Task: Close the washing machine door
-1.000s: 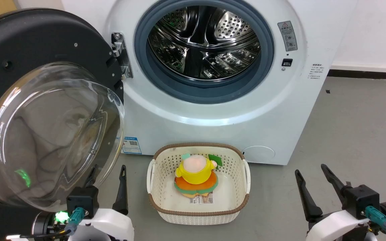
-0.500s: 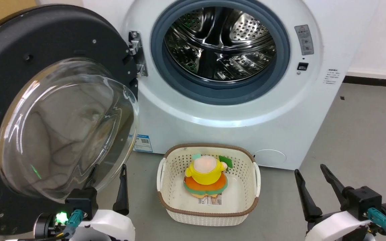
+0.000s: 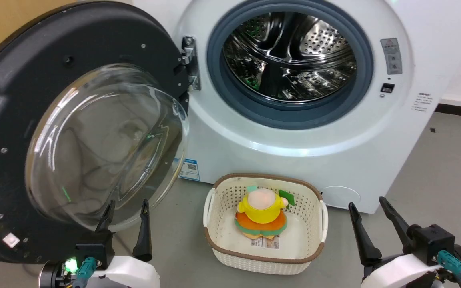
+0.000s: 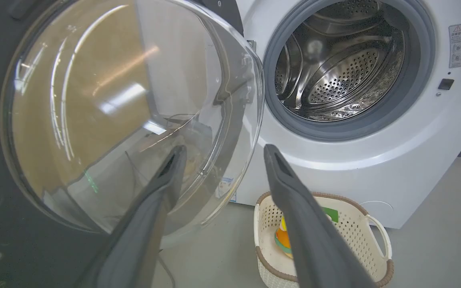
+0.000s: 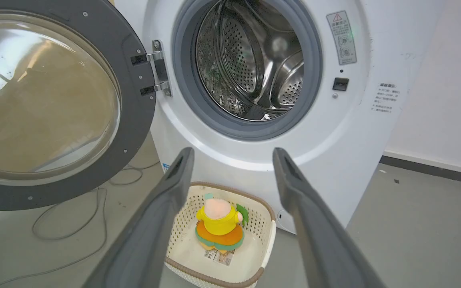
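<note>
The washing machine (image 3: pixel 294 140) stands on the floor (image 3: pixel 434 168) directly ahead, its porthole (image 3: pixel 290 64) fully uncovered. The washing machine door (image 3: pixel 54 60) is swung wide open on the robot's left. Its inner face is turned toward the robot, and the glass window (image 3: pixel 106 144) bulges outward from it. A basket (image 3: pixel 262 266) sits on the floor below the porthole, between the two arms.

The left end effector (image 3: pixel 128 203) is at the lower rim of the glass, fingers apart and gripping nothing. Whether it touches the glass cannot be determined. The right end effector (image 3: pixel 366 202), also spread and empty, is well apart from the door, on the far side of the basket.

The hinge (image 3: pixel 189 60) joins the door to the porthole's left edge, so the swing axis is vertical.

Assessment: the left arm is nearer. The door's free edge lies up and left of it, and closing requires a rightward sweep toward the porthole.
</note>
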`<state>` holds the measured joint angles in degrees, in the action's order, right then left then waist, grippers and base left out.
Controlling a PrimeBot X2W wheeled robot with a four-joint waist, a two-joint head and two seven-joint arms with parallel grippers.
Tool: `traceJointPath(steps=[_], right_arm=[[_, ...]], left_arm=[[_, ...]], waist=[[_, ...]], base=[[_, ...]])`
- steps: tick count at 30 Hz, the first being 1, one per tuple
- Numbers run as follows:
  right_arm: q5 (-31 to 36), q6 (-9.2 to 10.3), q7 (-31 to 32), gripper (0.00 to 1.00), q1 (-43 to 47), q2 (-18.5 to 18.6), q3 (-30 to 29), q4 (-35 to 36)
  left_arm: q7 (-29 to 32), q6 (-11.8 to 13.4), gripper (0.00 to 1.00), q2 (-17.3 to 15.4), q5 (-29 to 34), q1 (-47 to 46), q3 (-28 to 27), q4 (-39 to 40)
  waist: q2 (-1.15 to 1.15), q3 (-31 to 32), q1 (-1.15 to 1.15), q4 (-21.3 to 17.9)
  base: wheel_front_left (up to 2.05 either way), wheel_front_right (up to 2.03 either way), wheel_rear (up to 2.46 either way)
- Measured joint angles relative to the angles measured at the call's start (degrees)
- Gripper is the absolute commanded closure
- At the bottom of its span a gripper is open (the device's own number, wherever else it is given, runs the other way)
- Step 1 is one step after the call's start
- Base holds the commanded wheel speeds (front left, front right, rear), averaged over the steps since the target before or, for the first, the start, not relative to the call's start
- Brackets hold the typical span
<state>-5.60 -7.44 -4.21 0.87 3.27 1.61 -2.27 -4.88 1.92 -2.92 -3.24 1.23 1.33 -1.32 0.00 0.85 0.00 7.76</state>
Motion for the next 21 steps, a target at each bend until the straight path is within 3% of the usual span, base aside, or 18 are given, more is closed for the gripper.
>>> traceJointPath(steps=[21], right_arm=[[-2.6, 0.0, -2.3, 0.0, 0.0, 0.3, 1.9, -1.5]], left_arm=[[-2.4, 0.5, 0.0, 0.0, -1.1, 1.2, 0.0, 0.1]], waist=[[0.0, 0.3, 0.0, 7.1]], base=[[0.0, 0.0, 0.0]])
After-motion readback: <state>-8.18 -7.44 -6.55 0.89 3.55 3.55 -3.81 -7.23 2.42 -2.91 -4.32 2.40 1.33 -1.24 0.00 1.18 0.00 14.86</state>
